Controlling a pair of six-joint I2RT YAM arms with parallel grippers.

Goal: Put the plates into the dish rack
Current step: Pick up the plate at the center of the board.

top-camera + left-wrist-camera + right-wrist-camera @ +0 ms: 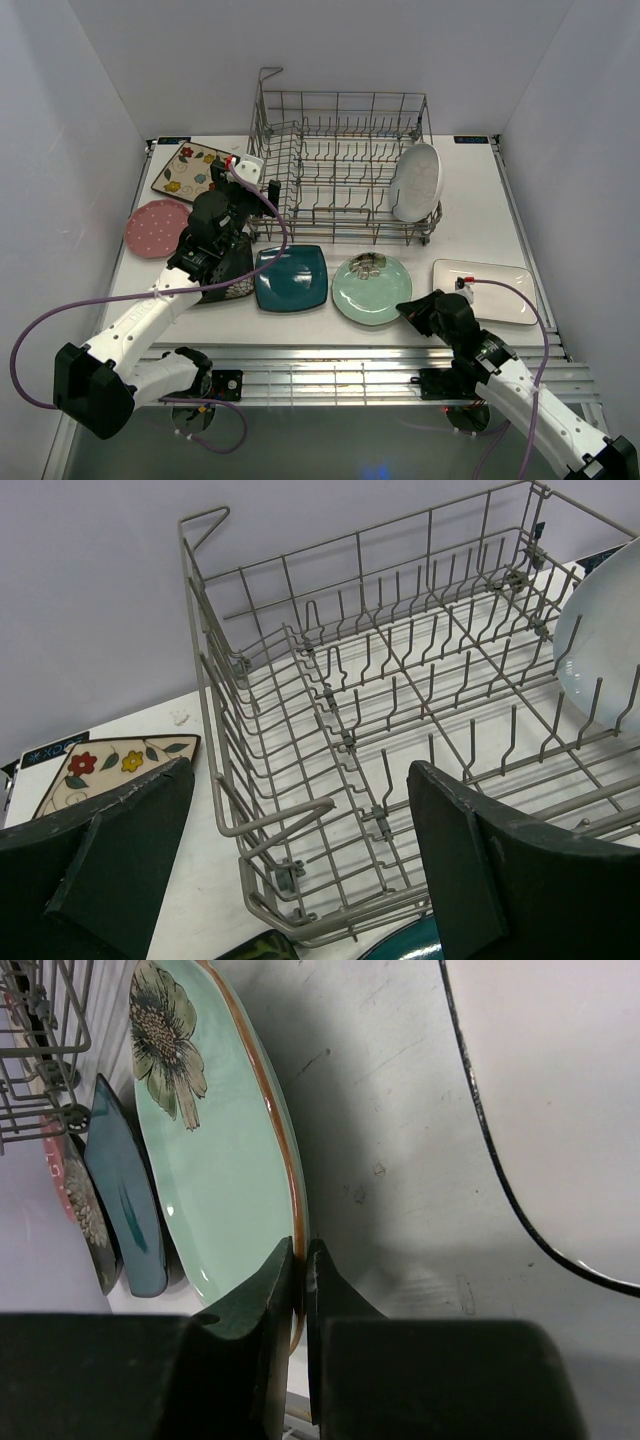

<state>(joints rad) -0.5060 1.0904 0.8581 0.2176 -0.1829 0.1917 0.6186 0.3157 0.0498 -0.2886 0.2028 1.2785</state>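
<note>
The mint-green round plate [371, 289] lies near the table's front, and my right gripper [408, 308] is shut on its near right rim. In the right wrist view the fingers of that gripper [300, 1260] pinch the brown-edged rim of the plate [210, 1160]. The grey wire dish rack [345, 94] stands at the back with a white oval plate [415, 182] upright at its right end. My left gripper [240, 190] hovers open and empty by the rack's front left corner. Its view has the gripper [300, 770] facing the rack [279, 816].
On the table lie a teal square plate [291, 277], a dark patterned plate [235, 285] partly under the left arm, a pink dotted plate [155, 228], a cream floral plate [190, 170] and a white rectangular plate [485, 291]. White walls enclose the table.
</note>
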